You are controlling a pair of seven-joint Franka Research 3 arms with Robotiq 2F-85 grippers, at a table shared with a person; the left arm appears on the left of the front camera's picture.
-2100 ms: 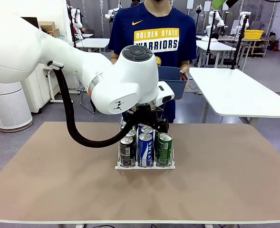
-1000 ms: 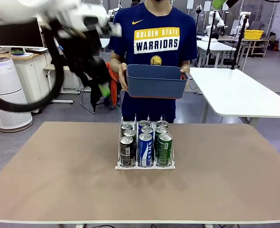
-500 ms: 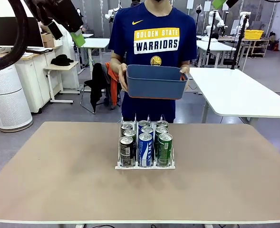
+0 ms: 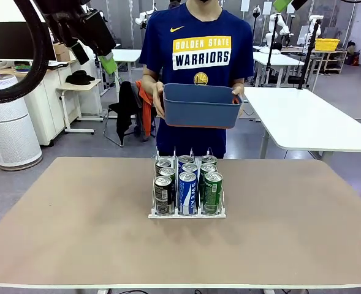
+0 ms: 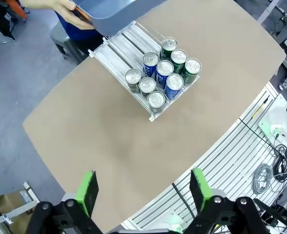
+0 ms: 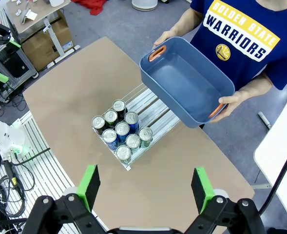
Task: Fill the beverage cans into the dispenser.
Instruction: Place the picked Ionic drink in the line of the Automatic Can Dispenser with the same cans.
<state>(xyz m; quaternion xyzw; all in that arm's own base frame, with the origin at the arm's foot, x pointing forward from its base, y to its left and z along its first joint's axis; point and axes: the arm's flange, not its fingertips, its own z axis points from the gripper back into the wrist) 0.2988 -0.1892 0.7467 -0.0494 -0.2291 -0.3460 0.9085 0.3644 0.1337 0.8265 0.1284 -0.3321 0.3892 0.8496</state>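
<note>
Dispenser (image 4: 186, 214) at table (image 4: 76, 245) centre, slightly toward far edge. Nine beverage cans (image 4: 187, 191) inside, three per lane, packed at near end of the lanes; far part of lanes bare in the wrist views. Person (image 4: 195, 55) behind far edge, directly behind dispenser, holding bin (image 4: 200, 105) above and behind it, one hand at each end. Left gripper (image 4: 94, 46) high at upper left, well apart from cans. Second table (image 4: 309, 119) behind right.
</note>
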